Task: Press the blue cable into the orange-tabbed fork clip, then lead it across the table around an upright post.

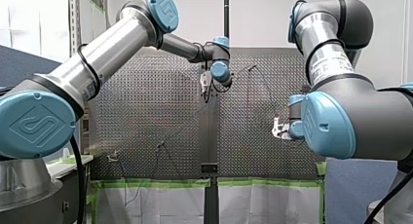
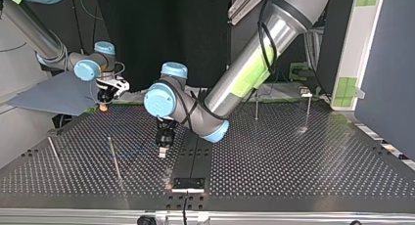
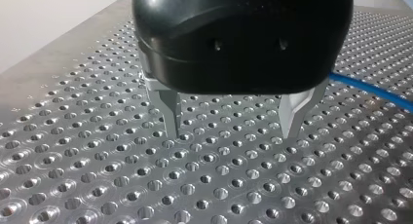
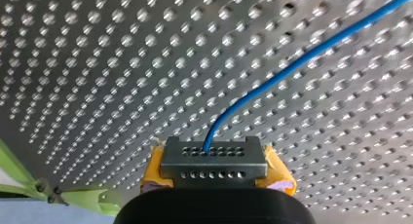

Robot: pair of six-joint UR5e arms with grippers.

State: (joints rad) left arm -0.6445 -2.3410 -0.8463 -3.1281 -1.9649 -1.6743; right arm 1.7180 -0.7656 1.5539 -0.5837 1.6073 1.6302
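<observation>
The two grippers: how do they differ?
My left gripper has bare metal fingers, open and holding nothing; my right gripper has yellow pads, set either side of a metal block that the blue cable runs into. In the top view, my left gripper hangs mid-table, my right gripper at the far edge. Both point at the perforated table.

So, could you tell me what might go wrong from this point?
My left gripper hangs open and empty, with the blue cable beside its fingers, not between them: closing here would likely miss. My right gripper has its pads either side of the metal block that the cable runs into, so a hard pull could slip it out. The slack might also snag the upright post.
</observation>
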